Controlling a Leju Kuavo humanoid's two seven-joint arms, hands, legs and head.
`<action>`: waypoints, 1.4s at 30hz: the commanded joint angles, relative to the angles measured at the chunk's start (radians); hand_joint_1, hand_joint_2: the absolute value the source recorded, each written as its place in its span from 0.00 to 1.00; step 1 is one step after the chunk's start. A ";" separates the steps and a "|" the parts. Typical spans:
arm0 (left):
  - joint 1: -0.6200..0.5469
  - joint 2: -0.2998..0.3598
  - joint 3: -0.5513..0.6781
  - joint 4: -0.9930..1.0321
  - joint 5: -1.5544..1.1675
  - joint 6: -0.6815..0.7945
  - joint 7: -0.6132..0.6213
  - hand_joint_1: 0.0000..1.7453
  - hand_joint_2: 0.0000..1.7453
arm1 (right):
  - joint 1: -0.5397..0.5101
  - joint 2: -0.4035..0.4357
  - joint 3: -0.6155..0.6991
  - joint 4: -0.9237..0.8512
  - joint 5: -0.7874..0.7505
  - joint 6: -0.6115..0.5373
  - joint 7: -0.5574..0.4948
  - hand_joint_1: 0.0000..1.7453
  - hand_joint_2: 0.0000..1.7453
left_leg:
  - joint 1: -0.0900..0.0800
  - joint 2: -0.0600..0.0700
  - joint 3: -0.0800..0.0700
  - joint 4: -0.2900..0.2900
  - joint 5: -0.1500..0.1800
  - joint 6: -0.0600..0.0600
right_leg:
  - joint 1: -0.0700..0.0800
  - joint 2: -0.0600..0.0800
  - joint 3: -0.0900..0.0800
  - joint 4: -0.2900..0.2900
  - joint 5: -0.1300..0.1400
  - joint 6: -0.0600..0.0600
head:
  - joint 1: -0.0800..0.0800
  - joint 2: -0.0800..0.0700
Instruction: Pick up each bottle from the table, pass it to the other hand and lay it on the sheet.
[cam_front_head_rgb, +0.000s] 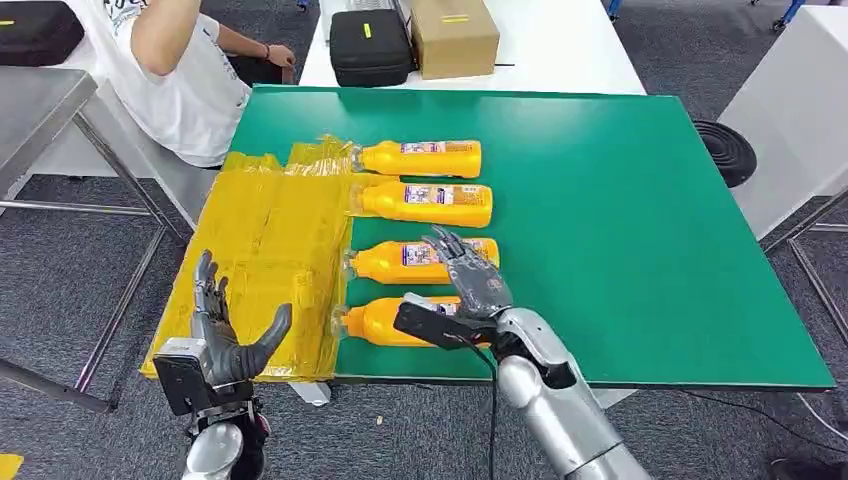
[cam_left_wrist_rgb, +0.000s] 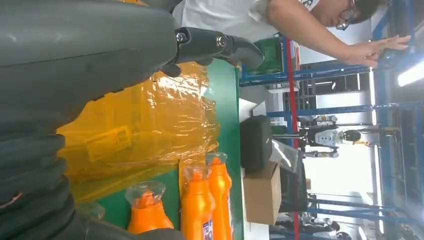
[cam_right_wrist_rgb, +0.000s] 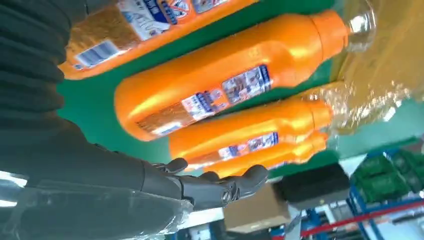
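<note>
Four orange bottles are lying in a row on the green desk (cam_front_head_rgb: 620, 220), necks pointing toward the yellow sheet (cam_front_head_rgb: 270, 260) that is covering the desk's left end. The right hand (cam_front_head_rgb: 470, 285) is hovering above the two nearest, bottle three (cam_front_head_rgb: 425, 260) and bottle four (cam_front_head_rgb: 385, 322), its fingers (cam_right_wrist_rgb: 220, 187) spread wide and holding nothing. The left hand (cam_front_head_rgb: 225, 335) is waiting upright over the sheet's near edge, fingers apart, empty. A person (cam_front_head_rgb: 175, 70) is sitting past the far-left corner.

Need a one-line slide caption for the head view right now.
Right hand hovers open over four orange bottles on the green table; left hand waits open.
</note>
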 joint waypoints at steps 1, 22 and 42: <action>-0.017 0.022 0.025 0.040 0.009 0.002 0.005 0.00 1.00 | -0.128 -0.030 0.155 0.207 -0.023 0.042 0.003 0.00 1.00 | 0.000 0.003 0.004 -0.001 -0.002 0.000 | 0.000 0.002 0.004 -0.001 -0.001 -0.002 | 0.000 0.000; -0.018 0.031 0.044 0.040 0.038 0.028 0.002 0.00 1.00 | -0.117 -0.070 0.188 0.090 -0.033 0.045 0.042 0.00 1.00 | 0.000 0.000 0.003 0.000 -0.002 0.000 | 0.000 -0.001 0.003 -0.001 -0.002 -0.002 | 0.000 0.000; -0.008 0.034 0.059 0.026 0.035 0.033 0.009 0.00 1.00 | -0.056 -0.115 0.162 0.117 -0.035 0.036 0.040 0.00 1.00 | 0.000 0.000 0.007 -0.001 -0.003 0.000 | 0.001 -0.001 0.007 -0.001 -0.003 -0.003 | 0.000 0.000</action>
